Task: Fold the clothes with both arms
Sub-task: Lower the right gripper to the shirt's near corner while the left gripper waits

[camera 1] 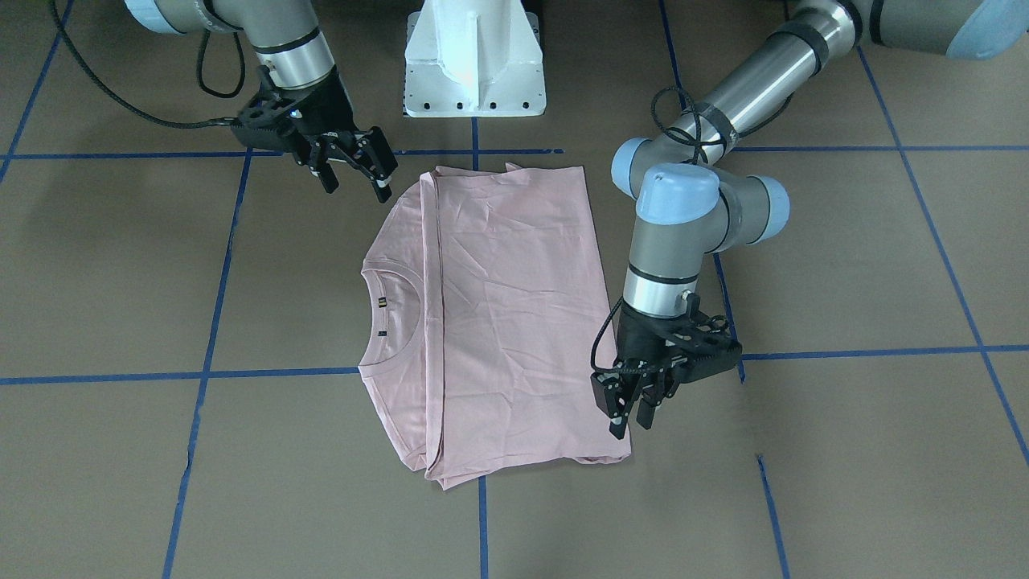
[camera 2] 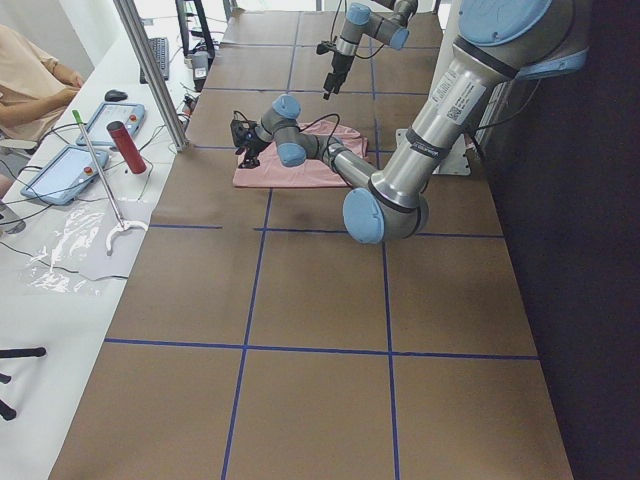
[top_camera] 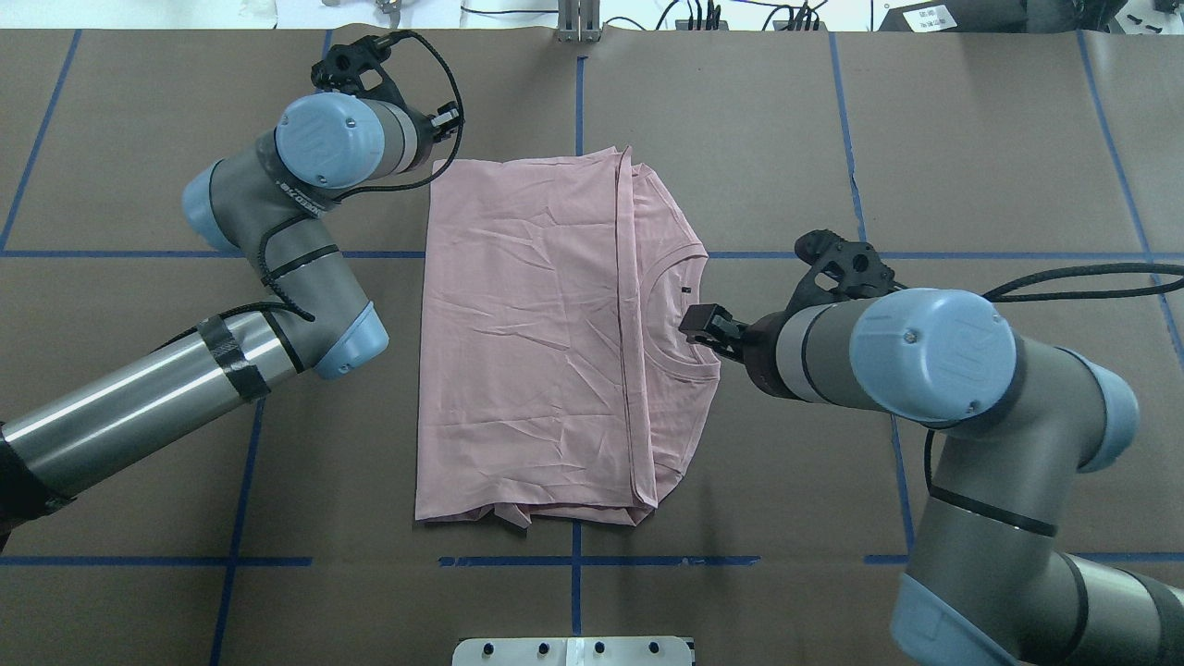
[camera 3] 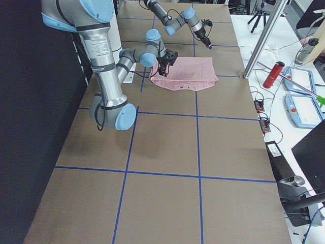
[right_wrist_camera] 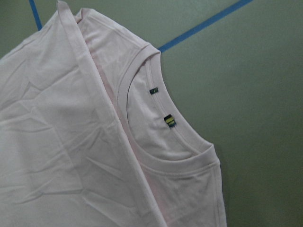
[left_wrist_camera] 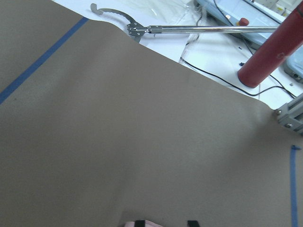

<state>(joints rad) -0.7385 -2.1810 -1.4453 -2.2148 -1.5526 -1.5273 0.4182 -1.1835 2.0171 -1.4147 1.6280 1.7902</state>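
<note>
Nearest the front-facing camera, the left gripper hangs at a corner of the T-shirt's folded edge, its fingers a little apart and pinching nothing. The pale pink T-shirt lies flat on the brown table. It is folded crosswise, plain side up, with the ribbed collar exposed toward the robot's right. Farther back, the right gripper hovers just beside the shoulder edge, fingers spread wide and empty.
</note>
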